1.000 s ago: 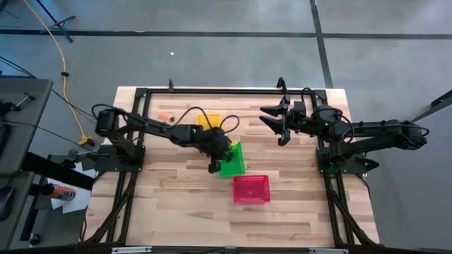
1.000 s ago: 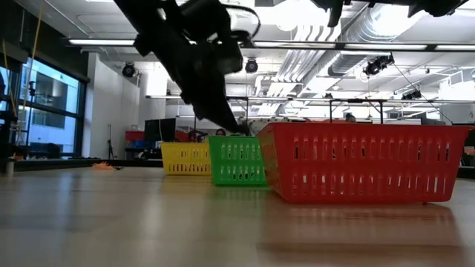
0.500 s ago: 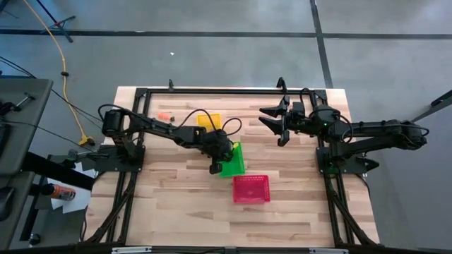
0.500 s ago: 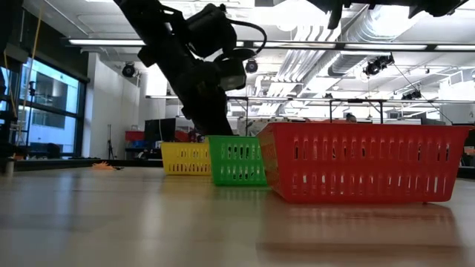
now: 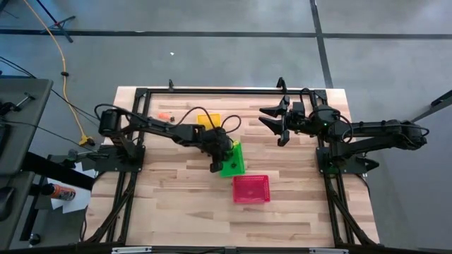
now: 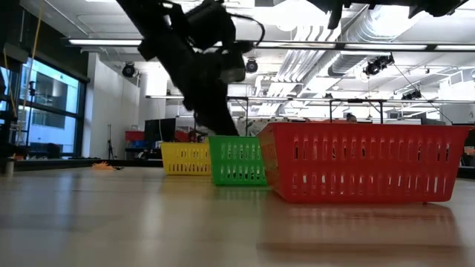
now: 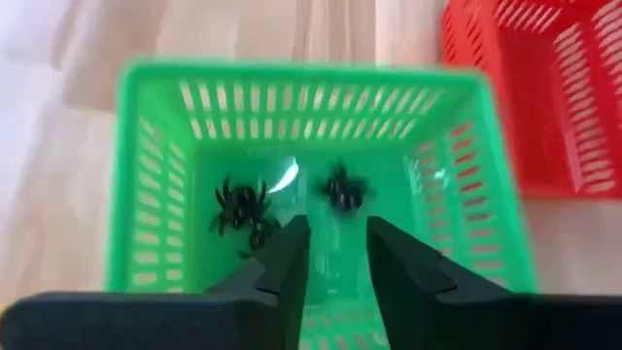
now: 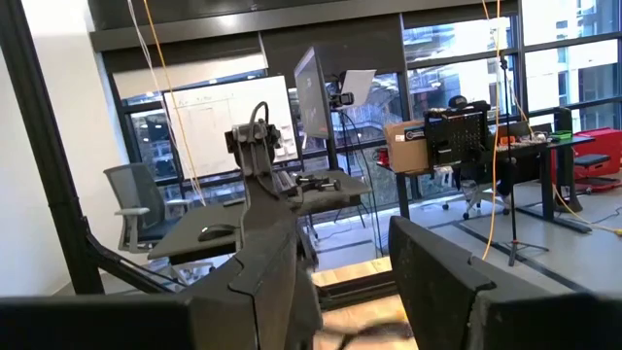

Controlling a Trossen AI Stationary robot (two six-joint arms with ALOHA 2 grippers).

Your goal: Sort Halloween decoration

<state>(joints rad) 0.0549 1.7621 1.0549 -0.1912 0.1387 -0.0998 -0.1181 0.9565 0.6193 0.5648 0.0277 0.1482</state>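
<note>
My left gripper (image 7: 338, 255) hangs open over the green basket (image 7: 292, 76), slanting down into it with nothing between its fingers. Black spider trinkets (image 7: 243, 206) lie on the basket's floor, and one more (image 7: 343, 190) lies just beyond the fingertips. In the high view this gripper (image 5: 215, 164) is at the green basket's (image 5: 232, 161) left edge, near the table's middle. A small orange trinket (image 5: 164, 116) lies on the table at the far left. My right gripper (image 5: 270, 117) waits open, raised just right of the table's middle, pointing across the table.
A yellow basket (image 5: 208, 121) stands just beyond the green one, and a red basket (image 5: 251, 189) stands nearer the table's front edge. In the low view the three baskets stand in a row, the red one (image 6: 364, 162) closest. A black frame (image 5: 212, 90) borders the table.
My left gripper has opened above the green basket. In the low view its slim shut tip has become a broader one. The arm has stayed over the basket's left edge.
</note>
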